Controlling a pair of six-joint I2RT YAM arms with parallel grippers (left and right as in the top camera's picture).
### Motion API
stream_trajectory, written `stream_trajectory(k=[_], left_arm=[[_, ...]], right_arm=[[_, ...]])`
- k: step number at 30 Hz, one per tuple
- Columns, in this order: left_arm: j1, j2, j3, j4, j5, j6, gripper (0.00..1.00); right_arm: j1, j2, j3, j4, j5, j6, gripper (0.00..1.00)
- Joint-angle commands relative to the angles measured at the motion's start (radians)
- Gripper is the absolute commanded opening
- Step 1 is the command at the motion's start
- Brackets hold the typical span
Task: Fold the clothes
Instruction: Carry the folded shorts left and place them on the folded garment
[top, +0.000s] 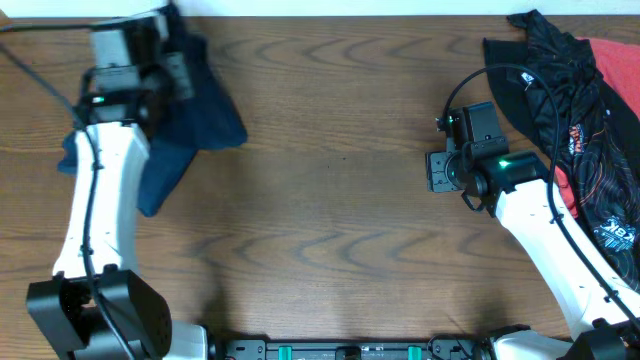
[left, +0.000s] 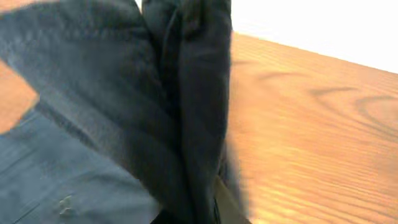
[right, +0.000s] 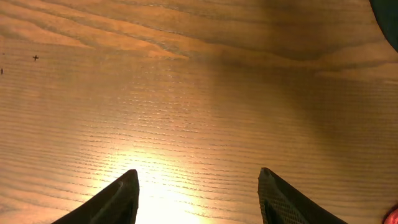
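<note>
**Overhead view: left gripper holding up the navy shorts, right gripper apart from them**

- Left gripper (top: 172, 68): at the table's far left corner, holding the navy shorts (top: 205, 115) up, well above the table. In the left wrist view dark folds of the shorts (left: 93, 93) hang right across the lens, but the fingertips show at the bottom edge, shut on the cloth.
- Navy shorts: bunched under and around the left gripper, spreading toward the near side over the table (top: 330, 200).
- Right gripper (top: 437, 170): fingers (right: 118, 199) partly open, nothing between them, bare wood beneath (right: 196, 177); well apart from the shorts.
- Heap of black and red garments (top: 570, 80): far right corner, just beside the right arm.
</note>
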Motion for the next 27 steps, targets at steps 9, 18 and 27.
stream_trajectory(k=[9, 18, 27], left_arm=[[0.261, 0.034, -0.034, -0.05, -0.032, -0.059, 0.06], [0.337, 0.103, -0.034, -0.074, -0.033, -0.058, 0.33], [0.397, 0.09, -0.031, -0.072, -0.108, -0.076, 0.72]], right_arm=[[-0.01, -0.013, 0.012, -0.003, 0.014, 0.011, 0.6], [-0.009, -0.013, 0.012, -0.003, 0.014, 0.011, 0.6], [-0.01, -0.013, 0.012, -0.027, 0.015, 0.011, 0.61]])
